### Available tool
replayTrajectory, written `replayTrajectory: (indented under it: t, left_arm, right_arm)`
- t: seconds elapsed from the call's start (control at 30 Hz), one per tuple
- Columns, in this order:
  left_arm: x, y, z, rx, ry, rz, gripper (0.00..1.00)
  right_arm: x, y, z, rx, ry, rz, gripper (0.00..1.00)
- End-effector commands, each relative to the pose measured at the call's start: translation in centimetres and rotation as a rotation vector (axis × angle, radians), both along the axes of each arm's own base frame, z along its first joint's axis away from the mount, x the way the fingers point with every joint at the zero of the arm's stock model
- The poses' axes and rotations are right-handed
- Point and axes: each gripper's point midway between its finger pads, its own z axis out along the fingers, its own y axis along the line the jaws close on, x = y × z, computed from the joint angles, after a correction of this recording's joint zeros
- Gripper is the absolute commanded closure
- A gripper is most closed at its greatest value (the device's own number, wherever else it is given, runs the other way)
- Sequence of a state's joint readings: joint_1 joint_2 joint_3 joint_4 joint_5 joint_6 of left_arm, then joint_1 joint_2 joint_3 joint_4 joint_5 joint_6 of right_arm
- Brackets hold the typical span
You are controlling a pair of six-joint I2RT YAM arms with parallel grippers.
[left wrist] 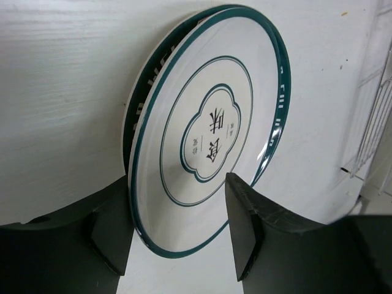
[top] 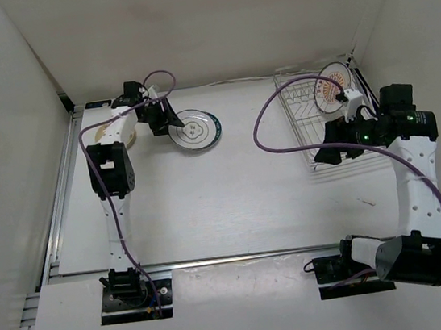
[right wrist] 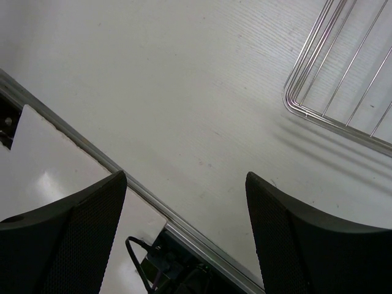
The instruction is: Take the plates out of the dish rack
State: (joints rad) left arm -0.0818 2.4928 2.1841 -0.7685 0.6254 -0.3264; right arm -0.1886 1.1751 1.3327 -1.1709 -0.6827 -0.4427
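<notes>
one dish rack holding one orange plate, tan plate, lettered plate between parted left claw, right claw wide

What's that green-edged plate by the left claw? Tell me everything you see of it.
The green-rimmed plate is round, glossy white, ceramic-looking, with green rings and a lobed frame around dark characters at its centre; its outer rim is plain green. It lies face up on the table, toward the far left. The left claw straddles its edge, jaws apart.
</notes>
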Motion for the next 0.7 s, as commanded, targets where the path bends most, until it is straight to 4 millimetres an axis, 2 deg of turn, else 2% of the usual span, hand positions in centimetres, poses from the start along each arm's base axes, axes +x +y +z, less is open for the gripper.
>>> replayTrajectory:
  t: [0.0, 0.17, 0.3, 0.37, 0.43, 0.47, 0.67]
  left_arm:
    - [1.4, 0.9, 7.5, 0.073, -0.186, 0.018, 0.33]
    - [1.2, 0.6, 8.8, 0.123, -0.223, 0.014, 0.23]
    - [1.2, -0.3, 8.4, 0.174, -0.239, 0.001, 0.22]
    - [1.0, 0.1, 7.3, 0.198, -0.212, 0.011, 0.21]
    - [0.7, -0.3, 6.8, 0.208, -0.203, 0.004, 0.21]
    - [0.5, -0.7, 5.9, 0.221, -0.187, -0.001, 0.21]
    - [-0.1, -0.7, 4.8, 0.256, -0.165, -0.005, 0.19]
  right_arm:
    - [-0.3, 0.6, 1.2, 0.044, -0.048, 0.004, 0.18]
    - [-0.8, 0.8, 1.2, 0.067, -0.048, 0.001, 0.18]
    - [-0.8, 0.6, 1.4, 0.065, -0.057, -0.008, 0.18]
    - [-0.9, 0.8, 1.5, 0.073, -0.059, -0.003, 0.18]
    - [-1.0, 0.8, 1.6, 0.071, -0.068, -0.003, 0.18]
    - [-1.0, 0.8, 1.6, 0.071, -0.068, -0.003, 0.18]
    - [-0.8, 0.5, 1.7, 0.073, -0.071, -0.019, 0.17]
